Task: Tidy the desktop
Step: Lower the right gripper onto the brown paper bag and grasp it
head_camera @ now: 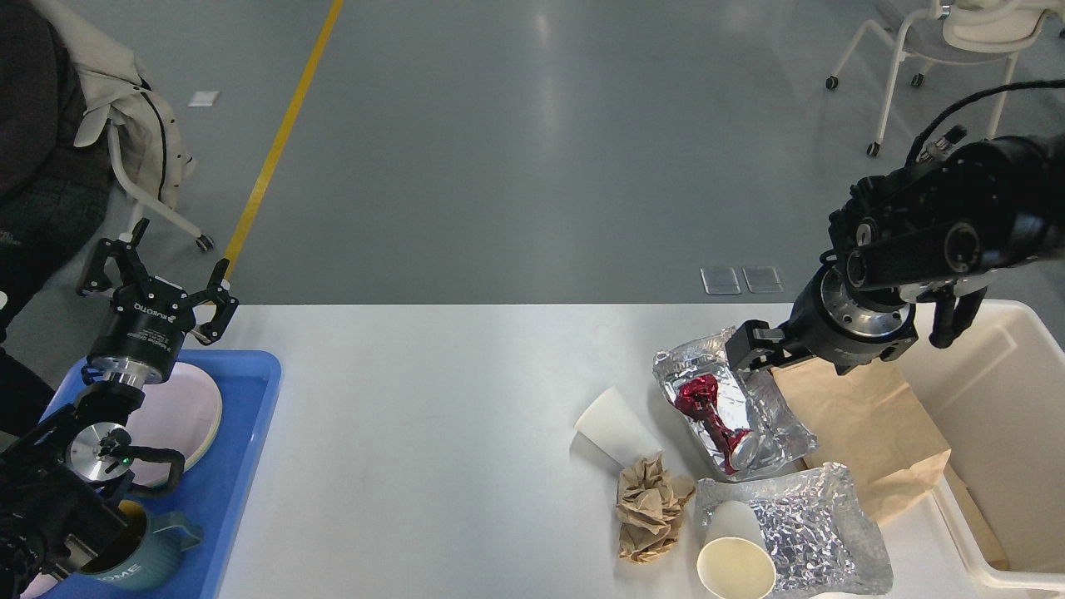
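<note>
The white desktop [433, 399] carries litter at the right: a foil tray [782, 420] holding a crushed red can [707, 412], a brown paper bag [857, 433], a tipped white paper cup [611, 428], crumpled brown paper [649, 503], and a second foil tray [811, 528] with a paper cup [736, 561]. My right gripper [753, 349] points down at the far edge of the first foil tray and the bag. Both fingers show, wide open. My left gripper [158, 279] is open and empty above the blue tray [237, 474].
The blue tray holds stacked pale plates [183, 412] and a teal mug [137, 561]. A cream-white bin [998, 399] stands at the desktop's right edge. White chairs stand on the grey floor at far left [141, 158] and far right [940, 42].
</note>
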Robot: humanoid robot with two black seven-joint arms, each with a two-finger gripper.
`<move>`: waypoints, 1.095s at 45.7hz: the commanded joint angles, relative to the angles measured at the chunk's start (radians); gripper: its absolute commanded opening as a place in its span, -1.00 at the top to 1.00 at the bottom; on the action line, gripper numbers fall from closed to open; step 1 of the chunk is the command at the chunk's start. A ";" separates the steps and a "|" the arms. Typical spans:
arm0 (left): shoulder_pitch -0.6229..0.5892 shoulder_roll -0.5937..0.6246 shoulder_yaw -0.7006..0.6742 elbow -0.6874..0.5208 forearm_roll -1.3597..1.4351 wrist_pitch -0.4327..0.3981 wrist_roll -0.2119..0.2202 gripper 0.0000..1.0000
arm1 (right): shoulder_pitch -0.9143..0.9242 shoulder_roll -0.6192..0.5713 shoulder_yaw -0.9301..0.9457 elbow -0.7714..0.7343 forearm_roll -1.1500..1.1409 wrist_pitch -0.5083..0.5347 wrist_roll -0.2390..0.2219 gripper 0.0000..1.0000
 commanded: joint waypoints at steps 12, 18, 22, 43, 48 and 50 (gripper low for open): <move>0.000 0.000 0.000 0.000 0.000 -0.001 0.000 -1.00 | -0.447 -0.158 -0.060 -0.403 -0.143 -0.121 0.009 -1.00; 0.000 0.000 0.000 0.000 0.000 -0.001 0.000 -1.00 | -0.521 -0.184 -0.049 -0.480 -0.174 -0.159 0.009 -1.00; 0.000 0.000 0.000 0.000 0.000 -0.001 0.000 -1.00 | -0.539 -0.185 -0.033 -0.488 -0.170 -0.175 0.009 -1.00; 0.000 0.000 0.000 0.000 0.000 -0.001 0.000 -1.00 | -0.686 -0.222 0.179 -0.560 -0.160 -0.264 0.012 -1.00; 0.000 0.000 0.000 0.000 0.000 -0.001 0.000 -1.00 | -0.711 -0.219 0.181 -0.587 -0.165 -0.283 0.015 -0.89; 0.000 0.000 0.000 0.000 0.000 -0.001 0.000 -1.00 | -0.726 -0.216 0.179 -0.606 -0.173 -0.294 0.015 -0.85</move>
